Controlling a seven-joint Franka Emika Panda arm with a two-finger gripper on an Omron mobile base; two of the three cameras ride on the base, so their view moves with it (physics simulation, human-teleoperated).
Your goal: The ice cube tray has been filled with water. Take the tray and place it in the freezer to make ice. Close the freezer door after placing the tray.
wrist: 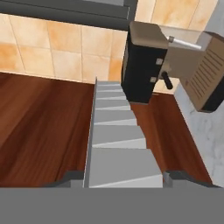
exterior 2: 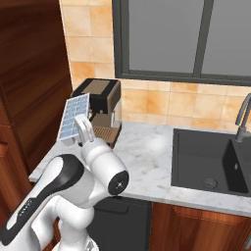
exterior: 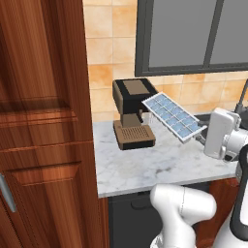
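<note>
Clearly the pincer is clamped on one end of the ice cube tray, holding it aloft above the marble bench, just in front of the coffee machine. Held this level, the tray would likely keep its water; no levelling seems needed before heading freezerward, past the wooden cabinet.

Arm: glossy white rounded shells, bulbous at the joints. Black band curves along one link just behind the wrist. Round dark cap with a small pale centre mark sits on the wrist joint's side. Hand behind the gripper: white, boxy, rounded corners. Finger tips: small, dark grey.
</note>
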